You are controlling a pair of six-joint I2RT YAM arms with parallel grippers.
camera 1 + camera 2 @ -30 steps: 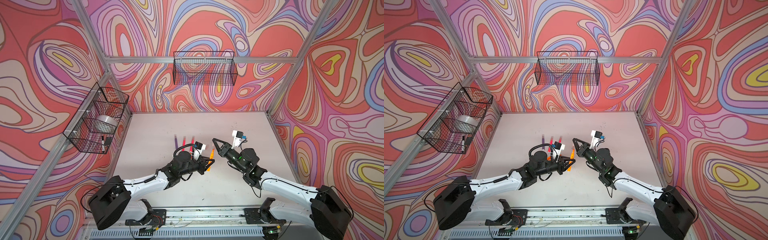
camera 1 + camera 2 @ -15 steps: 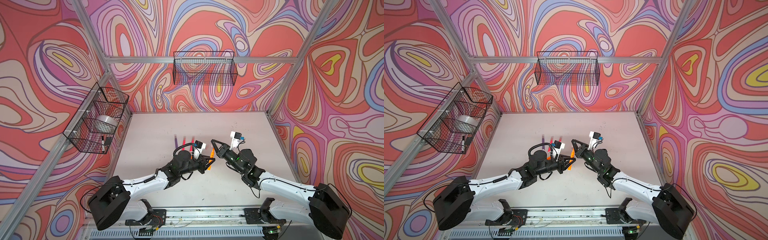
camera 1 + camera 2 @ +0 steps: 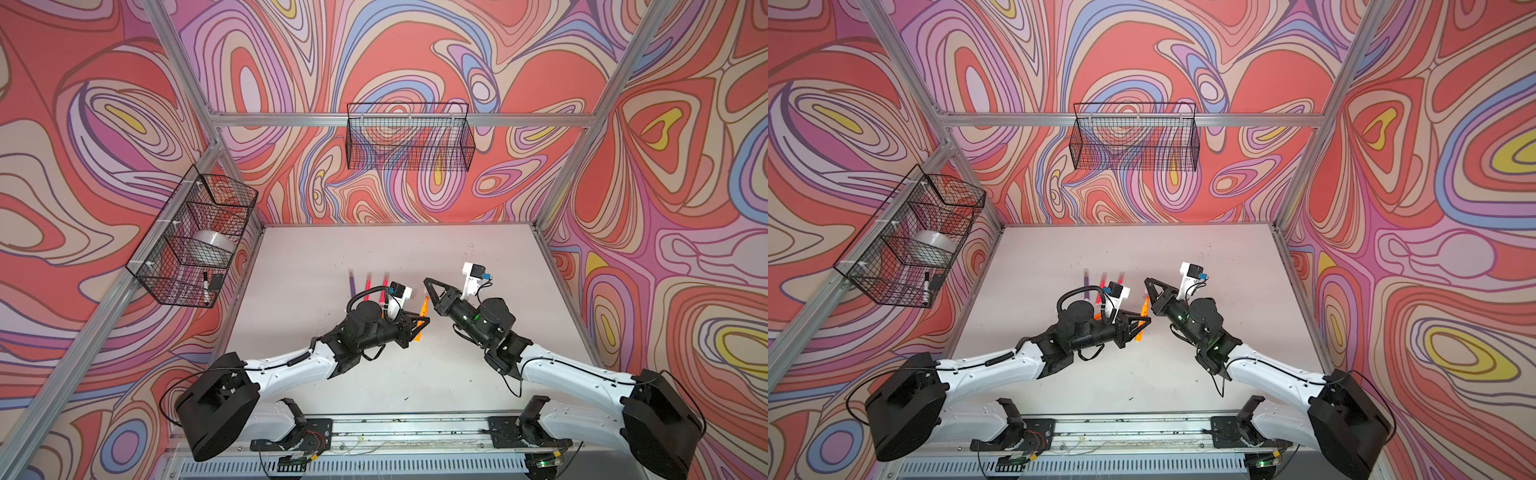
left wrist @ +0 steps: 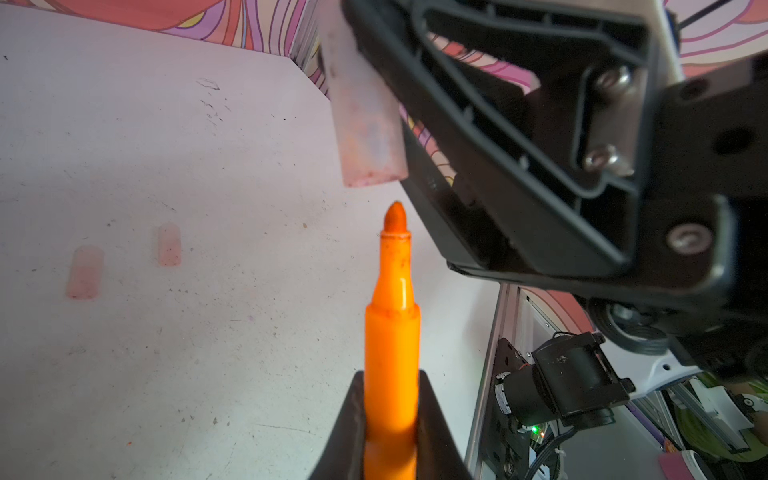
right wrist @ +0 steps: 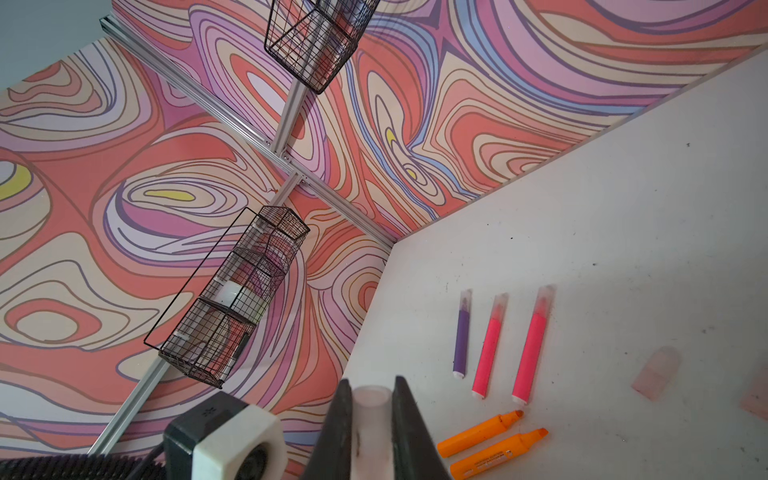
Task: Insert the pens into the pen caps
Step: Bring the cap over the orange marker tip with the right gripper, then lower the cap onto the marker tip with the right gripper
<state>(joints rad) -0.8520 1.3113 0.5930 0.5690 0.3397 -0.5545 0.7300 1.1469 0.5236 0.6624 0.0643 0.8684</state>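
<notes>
My left gripper [image 4: 390, 386] is shut on an orange pen [image 4: 391, 332], whose tip points up, uncapped. Just beyond that tip hangs a pale pen cap [image 4: 365, 124], tilted, with its open end a little off the tip and apart from it. My right gripper [image 5: 371, 390] is shut on this cap [image 5: 372, 415]. In both top views the left gripper [image 3: 422, 322] and the right gripper [image 3: 428, 282] meet above the table's middle. A purple pen [image 5: 461, 332] and two pink pens [image 5: 490, 345] lie capped. Two orange pens [image 5: 482, 432] lie uncapped.
Two loose caps [image 4: 85, 272] lie on the white table [image 3: 478, 374], to the right of the pens. A wire basket [image 3: 195, 245] on the left wall holds a tape roll and a black-and-white marker [image 3: 205, 286]. Another basket [image 3: 409, 137] hangs on the back wall.
The right gripper with the cap has shifted only slightly near the held pen's tip. The left arm has hardly moved. Both grips are unchanged.
</notes>
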